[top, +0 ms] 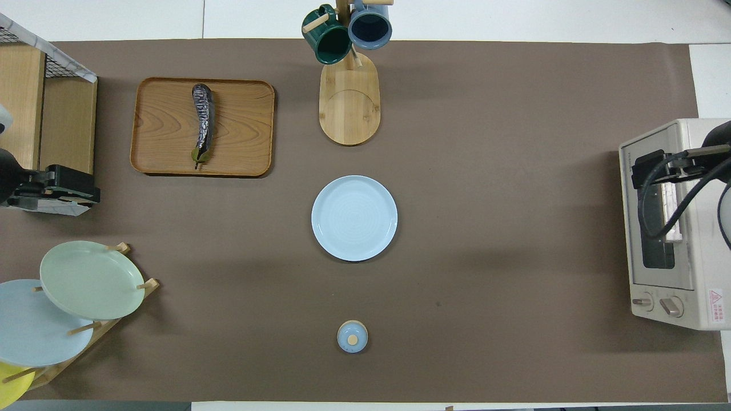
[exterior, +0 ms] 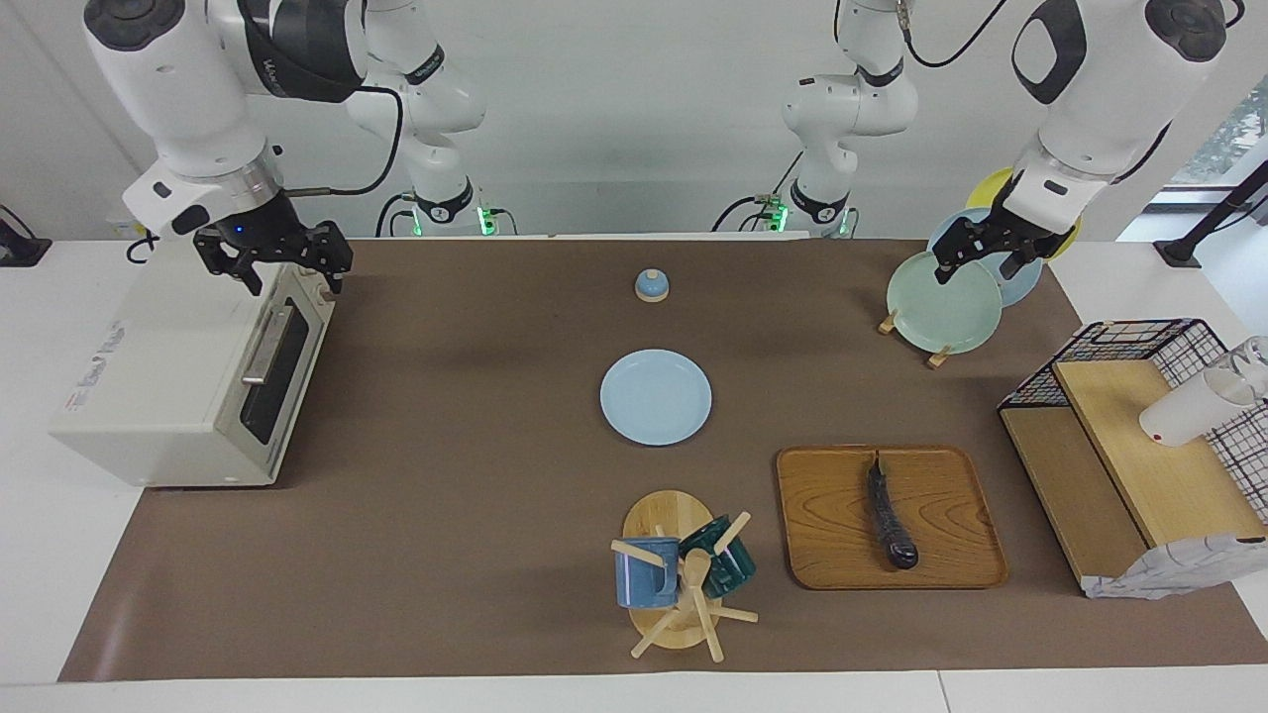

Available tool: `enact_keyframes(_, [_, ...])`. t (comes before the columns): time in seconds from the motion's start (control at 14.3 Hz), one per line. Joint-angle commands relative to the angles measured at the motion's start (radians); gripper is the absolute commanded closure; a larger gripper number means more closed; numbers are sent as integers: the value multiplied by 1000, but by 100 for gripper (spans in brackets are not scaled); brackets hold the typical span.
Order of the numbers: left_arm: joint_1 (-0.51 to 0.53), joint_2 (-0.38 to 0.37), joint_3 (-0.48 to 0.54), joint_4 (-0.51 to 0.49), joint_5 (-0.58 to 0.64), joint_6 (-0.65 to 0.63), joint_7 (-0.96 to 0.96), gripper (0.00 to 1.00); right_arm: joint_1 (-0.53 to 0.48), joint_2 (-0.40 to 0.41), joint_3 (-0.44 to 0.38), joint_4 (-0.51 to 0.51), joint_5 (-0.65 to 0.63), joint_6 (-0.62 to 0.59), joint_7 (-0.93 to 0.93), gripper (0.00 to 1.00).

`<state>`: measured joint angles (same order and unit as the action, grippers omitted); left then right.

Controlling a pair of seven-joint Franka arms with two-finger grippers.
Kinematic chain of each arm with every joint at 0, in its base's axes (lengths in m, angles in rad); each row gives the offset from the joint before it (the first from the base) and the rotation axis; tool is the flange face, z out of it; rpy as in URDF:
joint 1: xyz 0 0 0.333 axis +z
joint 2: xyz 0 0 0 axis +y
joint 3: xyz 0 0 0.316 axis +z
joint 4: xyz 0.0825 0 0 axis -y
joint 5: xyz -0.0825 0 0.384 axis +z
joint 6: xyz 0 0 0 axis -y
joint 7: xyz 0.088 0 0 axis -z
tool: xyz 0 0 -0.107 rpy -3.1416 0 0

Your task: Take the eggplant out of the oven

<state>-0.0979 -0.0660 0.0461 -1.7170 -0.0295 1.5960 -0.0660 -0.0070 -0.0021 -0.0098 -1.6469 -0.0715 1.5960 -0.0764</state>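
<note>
The eggplant (exterior: 889,520) lies lengthwise on a wooden tray (exterior: 832,535), toward the left arm's end of the table; it also shows in the overhead view (top: 203,120) on the tray (top: 240,131). The cream-white oven (exterior: 149,376) stands at the right arm's end with its glass door shut; it shows in the overhead view too (top: 694,317). My right gripper (exterior: 287,272) hangs open and empty over the oven's top front edge, toward its end farther from the robots, and shows in the overhead view (top: 648,165). My left gripper (exterior: 979,265) is open and empty above the gap between the plate rack and the basket.
A light blue plate (exterior: 656,396) lies mid-table, a small blue lid (exterior: 651,285) nearer the robots. A mug tree (exterior: 679,574) with two mugs stands beside the tray. A plate rack (exterior: 941,302) and a black wire basket (exterior: 1119,347) with wooden boards stand at the left arm's end.
</note>
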Motion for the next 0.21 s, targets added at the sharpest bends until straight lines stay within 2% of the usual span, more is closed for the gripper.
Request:
enact_keyframes(0.0, [-8,17,1,24,16,-21,5,0,-10,-13,-4,-8,73,5,-14,0])
enact_keyframes(0.14, [-5,12,1,20,16,-24,12,0,-19,-15,-4,-5,78,7,-17,0])
